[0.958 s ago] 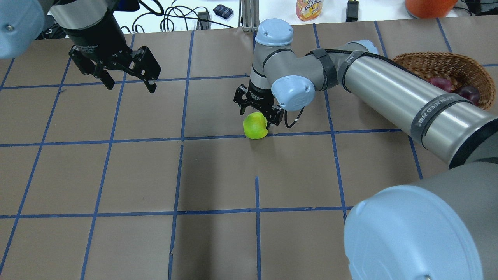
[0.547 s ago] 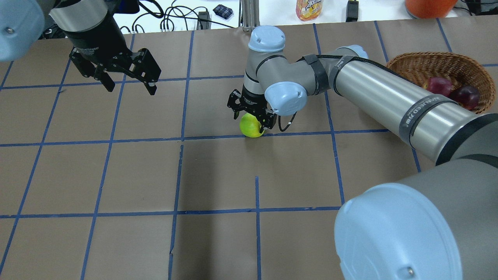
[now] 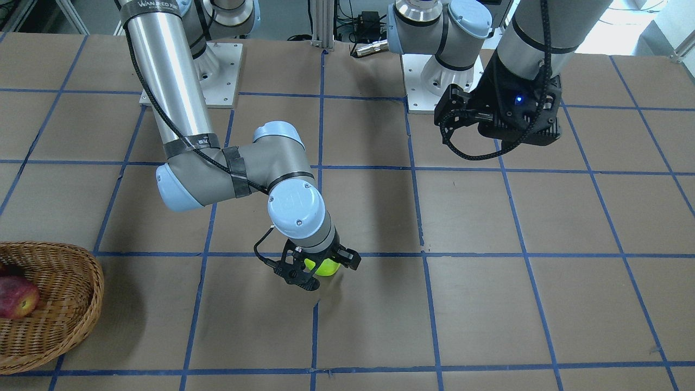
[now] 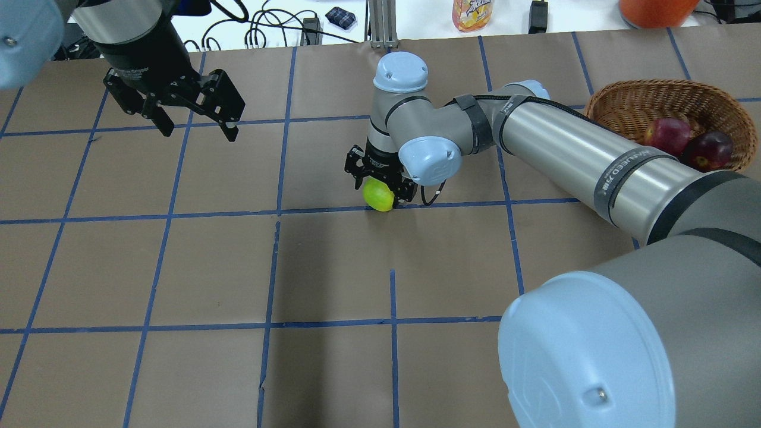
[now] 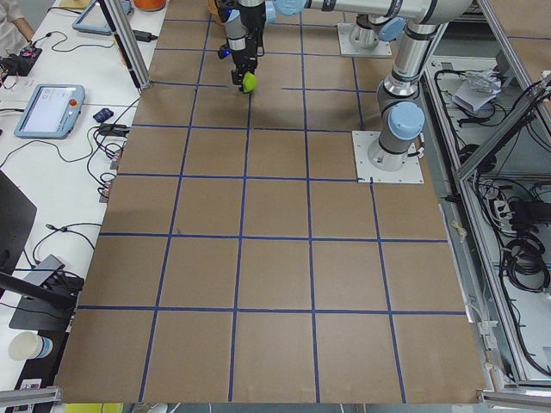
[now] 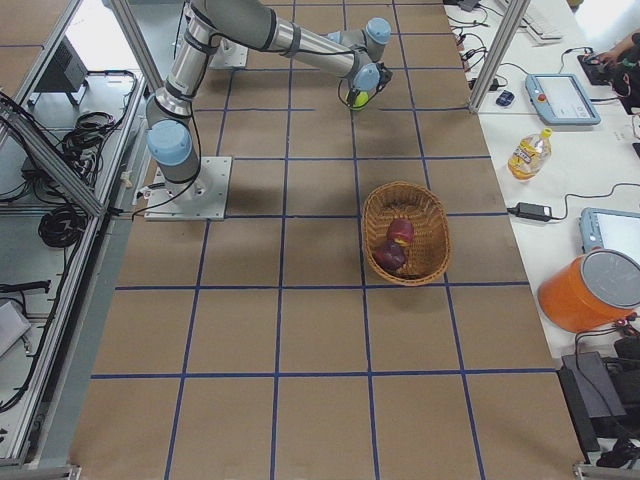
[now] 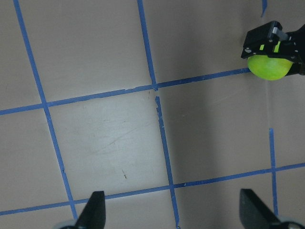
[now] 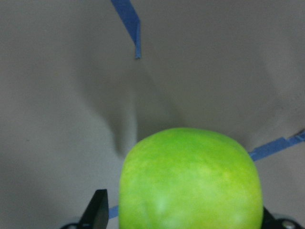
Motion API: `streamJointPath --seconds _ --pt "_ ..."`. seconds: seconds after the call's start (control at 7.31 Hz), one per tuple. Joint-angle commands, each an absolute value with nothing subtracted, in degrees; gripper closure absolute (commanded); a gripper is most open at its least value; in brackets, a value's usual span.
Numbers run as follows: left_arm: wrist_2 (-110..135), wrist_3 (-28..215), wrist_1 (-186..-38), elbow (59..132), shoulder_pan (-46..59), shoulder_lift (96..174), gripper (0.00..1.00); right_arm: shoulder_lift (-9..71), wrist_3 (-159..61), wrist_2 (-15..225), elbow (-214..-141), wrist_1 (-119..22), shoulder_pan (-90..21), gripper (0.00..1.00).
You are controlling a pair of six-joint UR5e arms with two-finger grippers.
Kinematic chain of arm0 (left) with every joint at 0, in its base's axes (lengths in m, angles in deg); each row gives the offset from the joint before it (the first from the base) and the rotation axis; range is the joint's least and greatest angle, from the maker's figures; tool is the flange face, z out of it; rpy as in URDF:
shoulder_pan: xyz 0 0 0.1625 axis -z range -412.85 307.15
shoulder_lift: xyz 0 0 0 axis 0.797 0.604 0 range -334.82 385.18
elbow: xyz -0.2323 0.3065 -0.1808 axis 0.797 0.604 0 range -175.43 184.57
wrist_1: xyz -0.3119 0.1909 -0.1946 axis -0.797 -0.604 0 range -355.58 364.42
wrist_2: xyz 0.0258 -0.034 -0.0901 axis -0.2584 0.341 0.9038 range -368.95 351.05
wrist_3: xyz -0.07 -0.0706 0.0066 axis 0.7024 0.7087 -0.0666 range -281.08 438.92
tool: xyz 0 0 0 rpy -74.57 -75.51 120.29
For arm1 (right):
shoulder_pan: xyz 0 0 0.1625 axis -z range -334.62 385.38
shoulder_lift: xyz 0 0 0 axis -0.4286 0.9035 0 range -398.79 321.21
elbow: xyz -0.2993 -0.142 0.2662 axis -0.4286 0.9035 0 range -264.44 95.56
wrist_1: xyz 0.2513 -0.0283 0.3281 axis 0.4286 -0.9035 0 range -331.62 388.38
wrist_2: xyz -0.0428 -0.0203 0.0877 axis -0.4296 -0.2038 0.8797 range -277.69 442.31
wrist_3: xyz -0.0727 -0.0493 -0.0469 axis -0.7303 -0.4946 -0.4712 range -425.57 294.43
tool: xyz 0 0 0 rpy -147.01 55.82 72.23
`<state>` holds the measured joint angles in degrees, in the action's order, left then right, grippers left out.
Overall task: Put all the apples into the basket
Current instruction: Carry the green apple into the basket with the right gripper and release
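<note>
The yellow-green apple [image 4: 379,196] rests on the table near a blue tape line. My right gripper [image 4: 380,187] is lowered over it, open, one finger on each side; the right wrist view shows the apple [image 8: 190,181] filling the gap between the fingers [image 8: 97,210]. It also shows in the front view [image 3: 324,266]. The wicker basket [image 4: 654,89] stands at the far right and holds the red apple [image 4: 669,134] and the maroon apple [image 4: 707,150]. My left gripper [image 4: 199,131] is open and empty, held above the table's far left.
A juice bottle [image 4: 472,15], an orange container [image 4: 654,9] and cables lie on the white bench beyond the table's far edge. My right arm [image 4: 594,154] stretches between the apple and the basket. Blue tape lines grid the brown table.
My right gripper has moved left and down from beside the yellow-green apple to straddle it. The arm now hides less of the basket's apples. The left gripper has barely moved.
</note>
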<state>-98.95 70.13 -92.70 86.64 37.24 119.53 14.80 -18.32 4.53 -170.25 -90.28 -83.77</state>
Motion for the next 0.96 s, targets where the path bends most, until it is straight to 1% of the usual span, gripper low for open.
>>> streamJointPath --seconds 0.0,0.27,0.41,0.55,0.82 --pt "-98.95 70.22 -92.62 86.57 37.24 119.49 0.0 15.17 -19.5 3.82 -169.43 -90.71 -83.26 1.0" --pt "-98.95 70.22 -92.7 86.57 37.24 119.32 0.0 15.7 -22.59 0.22 -167.6 -90.89 -81.68 1.0" --pt "-99.04 70.22 -92.7 86.57 37.33 118.97 0.0 18.14 -23.55 -0.31 -165.41 -87.76 -79.24 1.0" --pt "-99.04 70.22 -92.7 86.57 37.33 118.88 0.0 20.95 -28.0 -3.36 -162.95 -79.98 -74.34 1.0" --pt "-99.13 70.22 -92.7 86.57 37.33 118.88 0.0 25.97 -43.5 -9.07 -162.22 -72.9 -64.58 1.0"
